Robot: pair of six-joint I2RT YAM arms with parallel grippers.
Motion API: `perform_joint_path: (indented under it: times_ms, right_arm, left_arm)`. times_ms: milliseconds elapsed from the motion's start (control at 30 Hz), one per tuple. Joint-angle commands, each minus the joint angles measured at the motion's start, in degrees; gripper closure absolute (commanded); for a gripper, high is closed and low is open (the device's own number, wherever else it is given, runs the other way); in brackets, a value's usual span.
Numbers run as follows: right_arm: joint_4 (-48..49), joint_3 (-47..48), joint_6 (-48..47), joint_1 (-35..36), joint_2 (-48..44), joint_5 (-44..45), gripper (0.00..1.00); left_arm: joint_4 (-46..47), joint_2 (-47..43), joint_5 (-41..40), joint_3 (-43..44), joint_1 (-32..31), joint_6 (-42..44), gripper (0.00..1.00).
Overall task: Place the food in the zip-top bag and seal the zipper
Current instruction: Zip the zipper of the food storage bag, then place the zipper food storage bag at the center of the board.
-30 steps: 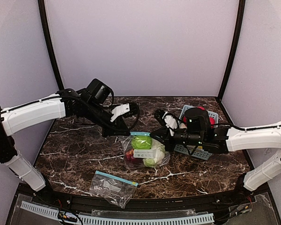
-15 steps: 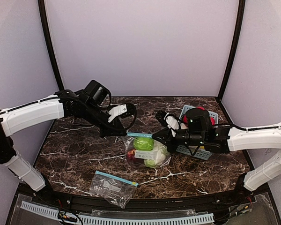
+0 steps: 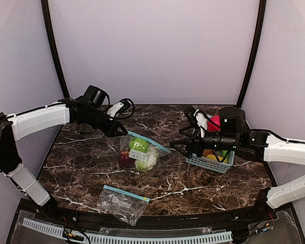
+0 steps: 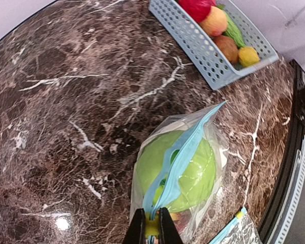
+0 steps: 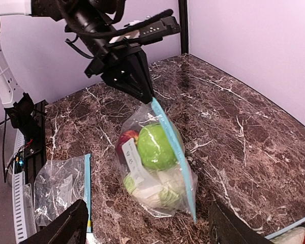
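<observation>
Pale lilac walls close in a dark, white-veined marble tabletop (image 3: 81, 162). Over its middle, the left gripper (image 4: 150, 229) is pressed together on one end of the blue zipper strip (image 4: 179, 151) of the zip-top bag (image 3: 140, 155). It holds that corner raised while the bag's bottom rests on the tabletop. The strip slants down and away from the gripper toward the right arm. I cannot tell whether it is sealed along its whole length.

Inside the clear bag a green apple (image 5: 155, 147) sits uppermost, just under the strip. A red apple (image 5: 126, 138) lies beside it and a pale cabbage (image 5: 162, 188) below.

The right gripper (image 3: 177, 148) has its fingers spread wide with nothing between them. It hangs between the bag and the light-blue slotted basket (image 4: 193, 48), clear of the bag.

The basket stands on the right part of the tabletop. It holds more food: a red piece (image 4: 195, 7), an orange piece (image 4: 213, 20), a green piece (image 4: 234, 33), a brownish piece (image 4: 226, 48) and a small yellow piece (image 4: 248, 56).

A second clear bag (image 3: 123, 202) with a blue strip lies flat near the front edge of the tabletop, well apart from both grippers.
</observation>
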Motion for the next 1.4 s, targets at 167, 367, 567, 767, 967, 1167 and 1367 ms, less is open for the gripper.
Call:
perform_joint_path:
  times_ms: [167,367,567,767,967,1167,1367]
  right_arm:
    - [-3.0,-2.5,6.3,0.0,-3.5,5.0,0.20]
    - [-2.1,-5.2,9.5,0.1,-5.2,4.8,0.20]
    - [-2.7,-6.5,10.4,0.1,-6.1,4.6,0.20]
    - [-4.0,-6.5,11.5,0.3,-4.4,3.5,0.21]
    - [-3.9,-6.8,13.1,2.6,-1.9,1.2,0.25]
    - [-2.0,-7.1,13.4,3.3,-0.5,1.5,0.25]
    - [-1.1,-7.0,13.1,3.4,0.2,3.0,0.25]
  left_arm:
    - [13.6,6.8,3.8,0.4,12.6,-15.4,0.99]
    - [19.1,12.9,5.7,2.0,16.5,-19.6,0.98]
    - [20.8,12.8,1.6,0.0,16.6,-20.1,0.74]
    - [29.3,1.1,-6.0,-11.3,16.7,-25.1,0.33]
    - [22.7,-12.3,-10.9,-23.0,15.9,-30.1,0.27]
    - [16.6,-26.4,-12.8,-37.3,9.1,-40.0,0.27]
    - [15.1,-38.2,-10.1,-48.5,0.6,-54.6,0.34]
